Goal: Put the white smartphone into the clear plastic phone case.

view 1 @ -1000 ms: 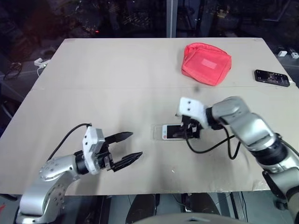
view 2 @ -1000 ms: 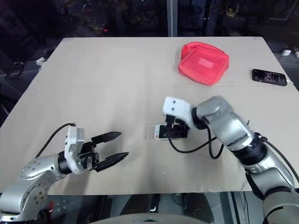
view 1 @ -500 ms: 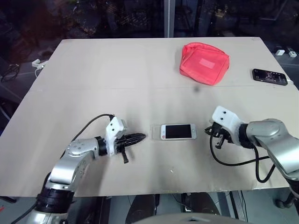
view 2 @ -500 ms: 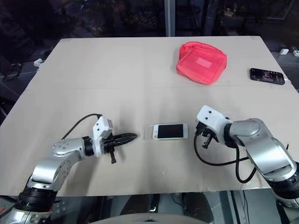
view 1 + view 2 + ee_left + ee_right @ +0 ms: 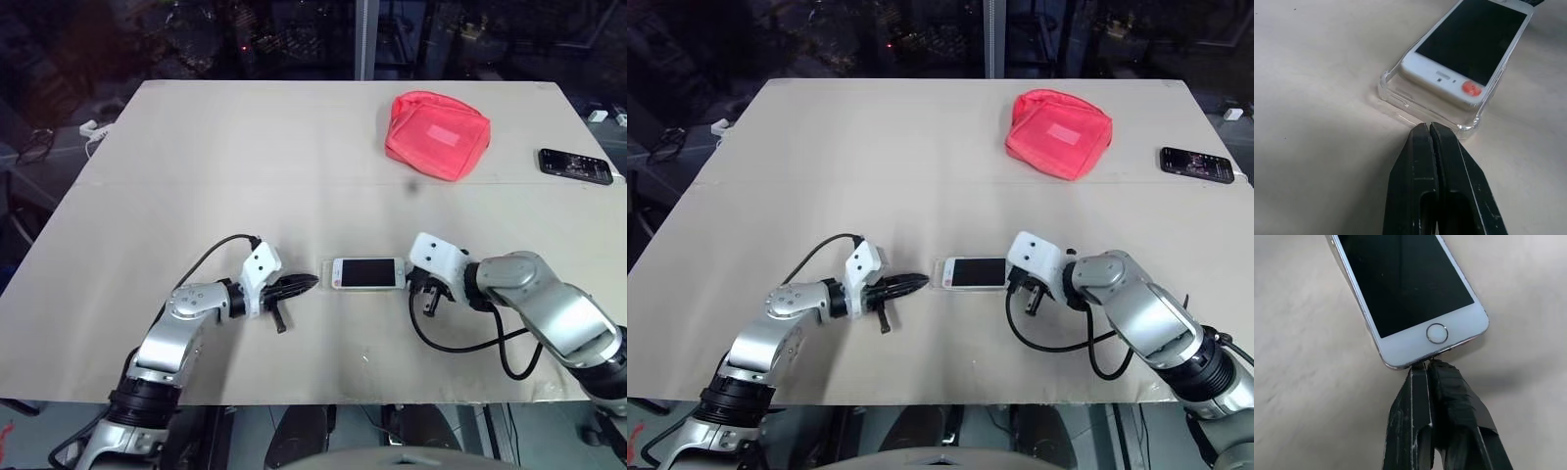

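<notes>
The white smartphone is seen lying screen-up in the clear plastic phone case mid-counter, a red dot on its white bezel; no writing is legible. The left hand and right hand, fingers pressed together and empty, are set at opposite ends.

White smartphone running past right wrist view's edge, far end cut off. Clear plastic phone case reaching left wrist view's edge, far part cut off.
</notes>
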`<state>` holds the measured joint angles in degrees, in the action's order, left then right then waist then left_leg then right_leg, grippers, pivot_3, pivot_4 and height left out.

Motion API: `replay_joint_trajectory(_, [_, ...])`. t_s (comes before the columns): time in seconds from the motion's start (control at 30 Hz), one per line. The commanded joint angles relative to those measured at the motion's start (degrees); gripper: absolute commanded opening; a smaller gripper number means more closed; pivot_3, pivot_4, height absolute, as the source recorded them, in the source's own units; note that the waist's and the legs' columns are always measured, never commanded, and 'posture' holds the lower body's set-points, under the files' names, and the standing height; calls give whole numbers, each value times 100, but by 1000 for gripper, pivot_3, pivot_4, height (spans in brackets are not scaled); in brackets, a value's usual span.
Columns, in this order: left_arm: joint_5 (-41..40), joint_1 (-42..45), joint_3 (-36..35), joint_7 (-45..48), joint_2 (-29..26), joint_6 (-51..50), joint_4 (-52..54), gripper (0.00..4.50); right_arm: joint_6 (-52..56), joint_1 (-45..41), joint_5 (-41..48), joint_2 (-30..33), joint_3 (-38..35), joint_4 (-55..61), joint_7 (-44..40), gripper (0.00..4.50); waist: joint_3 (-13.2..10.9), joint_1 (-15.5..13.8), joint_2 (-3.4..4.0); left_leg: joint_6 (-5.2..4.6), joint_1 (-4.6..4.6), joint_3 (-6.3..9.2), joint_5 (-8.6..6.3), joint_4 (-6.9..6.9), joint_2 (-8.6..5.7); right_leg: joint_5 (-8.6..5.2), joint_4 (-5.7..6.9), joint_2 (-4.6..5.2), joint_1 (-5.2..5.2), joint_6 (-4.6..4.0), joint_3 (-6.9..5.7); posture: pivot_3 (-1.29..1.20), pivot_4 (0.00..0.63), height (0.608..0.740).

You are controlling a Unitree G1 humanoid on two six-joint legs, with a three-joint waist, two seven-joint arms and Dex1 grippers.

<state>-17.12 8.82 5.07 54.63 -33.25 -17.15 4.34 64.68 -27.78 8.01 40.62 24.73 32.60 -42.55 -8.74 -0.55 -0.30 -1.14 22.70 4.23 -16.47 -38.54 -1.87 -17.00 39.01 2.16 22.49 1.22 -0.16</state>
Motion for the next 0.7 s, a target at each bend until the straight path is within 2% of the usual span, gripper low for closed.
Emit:
replay_joint_trajectory(0.03, [59, -24, 220, -59, 114, -106, 136, 36, -113, -258, 34, -166, 144, 194, 68, 3, 0, -27, 0, 0, 0, 0, 0, 0, 0, 0, 0, 0, 0, 0, 0, 0, 150, 740])
replay_joint_trajectory(0.33, [88, 112, 262, -137, 263, -254, 176, 36, -695, -654, -657, -131, 1452, -183, -38, 3, 23, -15, 8, 1, -4, 1, 1, -5, 0, 0, 6, -1, -3, 0, -1, 0, 150, 740])
replay_joint_trajectory(0.47, [159, 123, 305, -96, 272, -230, 215, 36, -1228, -793, -1168, 74, 1784, -458, -133, 3, 26, -11, 7, 0, -49, 3, 0, -5, 0, 0, 1, -2, -48, 0, -4, 0, 150, 740])
replay_joint_trajectory(0.53, [207, 87, 306, -58, 260, -188, 227, 36, -1448, -865, -1445, 45, 1725, -688, 7, 3, 29, 0, 1, -4, -88, 4, -3, 1, 0, -1, -7, -2, -84, 1, -4, 0, 150, 740])
replay_joint_trajectory(0.7, [206, 80, 186, -26, 215, -207, 169, 36, -1543, -862, -1526, 43, 1204, -747, -9, 3, 32, 20, -3, -1, -91, 4, -1, 2, 1, -1, 0, -2, -83, 1, -3, 0, 150, 740])
